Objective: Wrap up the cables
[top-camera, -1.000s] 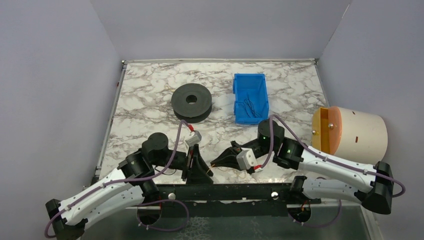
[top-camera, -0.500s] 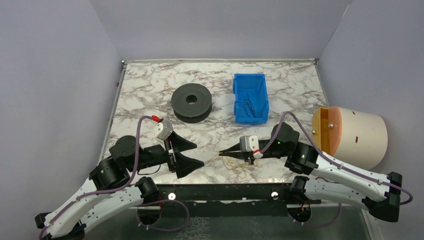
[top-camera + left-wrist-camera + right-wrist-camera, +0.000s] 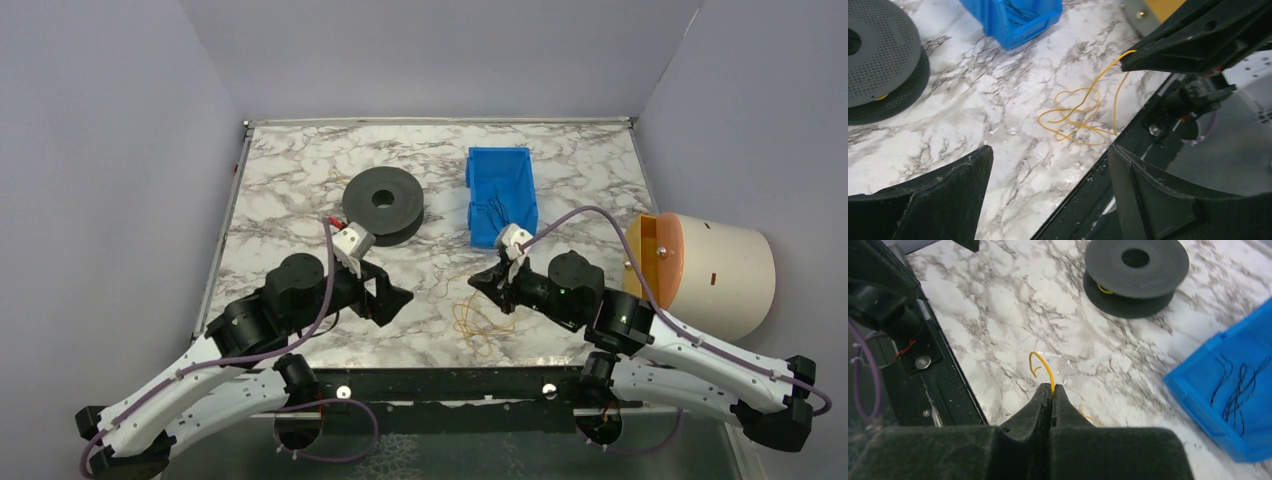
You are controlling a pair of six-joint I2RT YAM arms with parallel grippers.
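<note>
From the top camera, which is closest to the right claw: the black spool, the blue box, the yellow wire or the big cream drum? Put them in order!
From the right gripper:
1. yellow cable, pinched in its shut jaws, looping toward the near edge
2. blue bin, just behind
3. black spool, back left
4. cream drum, far right

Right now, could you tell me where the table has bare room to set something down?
Bare marble lies left of and behind the black spool, and between the spool and the blue bin. The near middle is crowded: the yellow cable hangs from the right gripper, opposite the left gripper.
</note>
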